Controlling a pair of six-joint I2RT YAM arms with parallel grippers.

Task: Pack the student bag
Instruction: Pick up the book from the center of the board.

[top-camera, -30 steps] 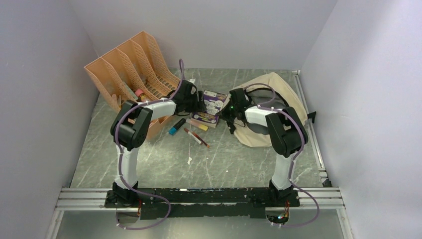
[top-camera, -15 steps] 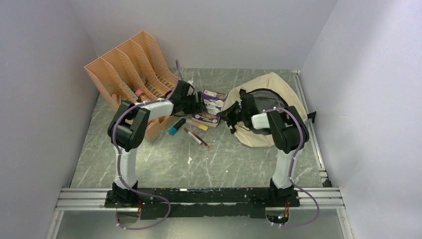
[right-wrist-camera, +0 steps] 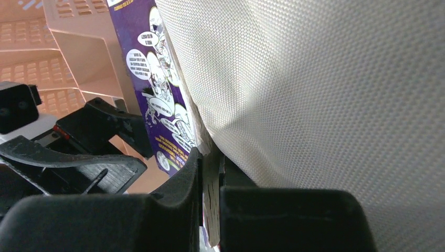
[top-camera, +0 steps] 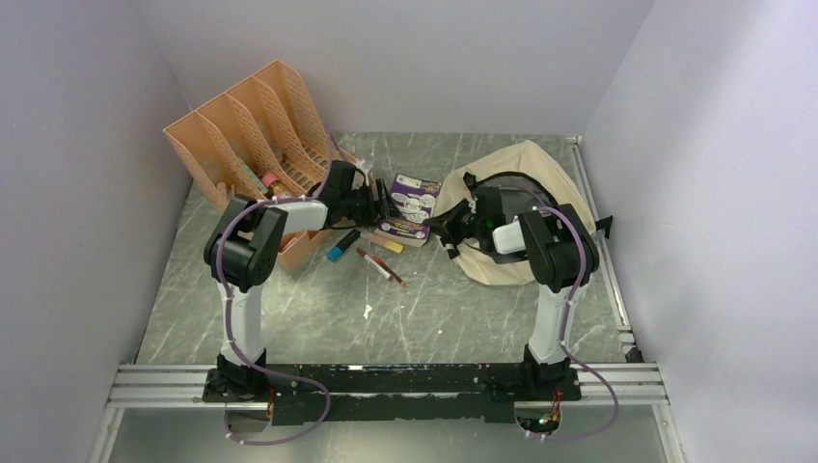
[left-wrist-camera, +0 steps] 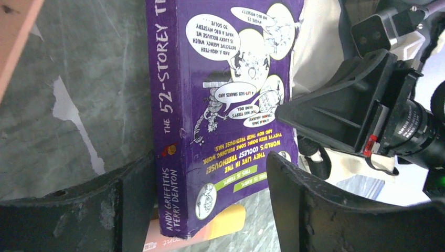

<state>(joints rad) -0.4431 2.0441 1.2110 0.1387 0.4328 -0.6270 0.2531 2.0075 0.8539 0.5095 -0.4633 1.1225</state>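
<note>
Right gripper (right-wrist-camera: 210, 157) has swung left, clenched on student bag (top-camera: 540, 166) rim. Left gripper (left-wrist-camera: 210, 160) straddles purple book (left-wrist-camera: 220, 79), hold unclear; loading looks imminent.

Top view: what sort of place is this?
Likely a lab test cell, not a classroom: plain walls box in a marbled table, two robot arms are bolted to a rail, and the bag, book and organizer look like staged props.

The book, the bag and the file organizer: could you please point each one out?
book (left-wrist-camera: 210, 105): left wrist view, middle of its purple cover.
bag (top-camera: 545, 164): top view, beige fabric on its far side.
file organizer (top-camera: 256, 111): top view, one of its orange dividers.
</note>
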